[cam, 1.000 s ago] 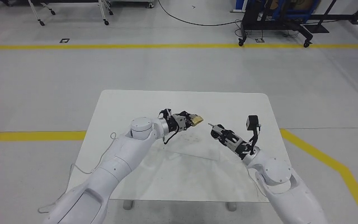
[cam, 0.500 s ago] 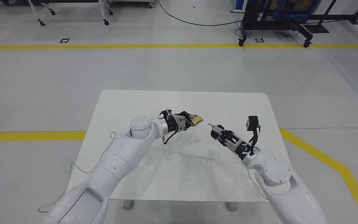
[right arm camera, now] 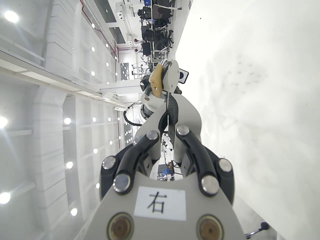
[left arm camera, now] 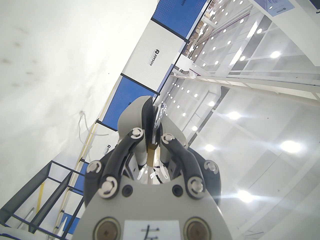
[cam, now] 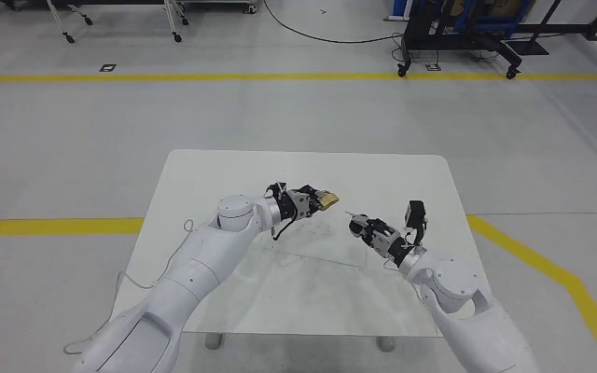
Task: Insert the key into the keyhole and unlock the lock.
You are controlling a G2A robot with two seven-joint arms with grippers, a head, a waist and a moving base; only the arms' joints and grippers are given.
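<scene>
While the lock (cam: 327,199), a brass padlock, hangs above the table (cam: 233,177) in the left pincer (cam: 312,199), which is clamped tight on it, the key (cam: 351,214) waits near it. The key's tip is apart from the lock and not touching it. The right pincer (cam: 362,222) is closed on the key's head, with the blade pointing out toward the lock.

The step in hand looks like the final line-up before insertion. In the right wrist view the lock's end face is turned toward the blade, a little off its line. The keyhole is too small to make out for sure.

To do this well, bring the blade square to that face and match its flat to the slot. Then push straight and slowly while the left pincer braces the lock against the shove. Twist only once the blade is fully seated; a tilted entry would likely jam or skid off the brass.

Below the lock the table is white and smooth. Beyond the lock lies a grey floor (cam: 280,121) crossed by a yellow line (cam: 187,77), with a black wheeled frame (cam: 457,37) far past it.
</scene>
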